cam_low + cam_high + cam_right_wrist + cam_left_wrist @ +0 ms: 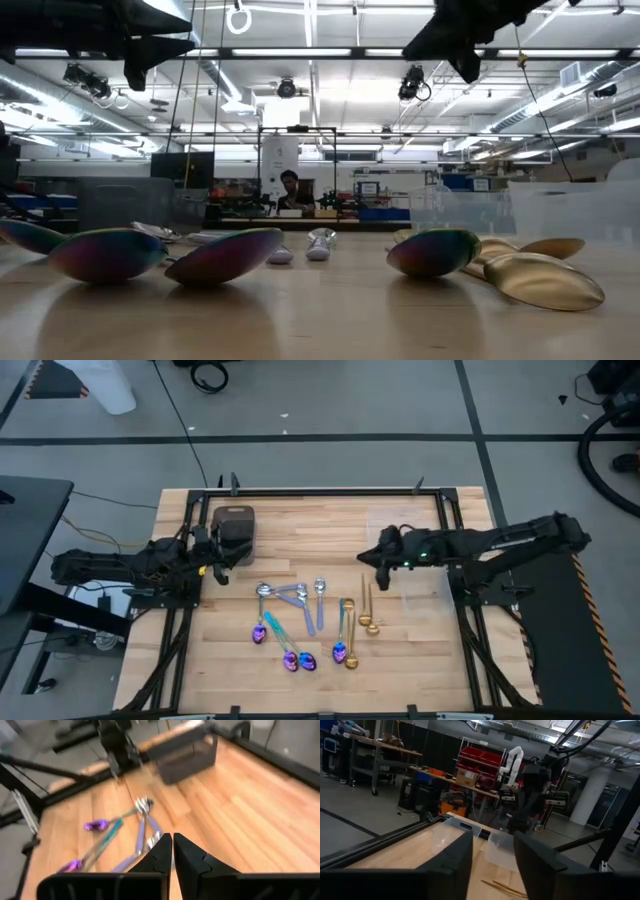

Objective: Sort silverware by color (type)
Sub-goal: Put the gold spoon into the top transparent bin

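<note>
A pale wooden tabletop with a black frame stands on a grey floor crossed by dark lines. Beyond its far edge lies a large workshop: long ceiling light strips, a workbench, red storage bins on a rack, and a person seated at a distant desk.

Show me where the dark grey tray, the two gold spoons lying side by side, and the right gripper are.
dark grey tray (233,532), high view, its rim.
gold spoons (367,622), high view, bowl end.
right gripper (368,557), high view, fingertips.
</note>
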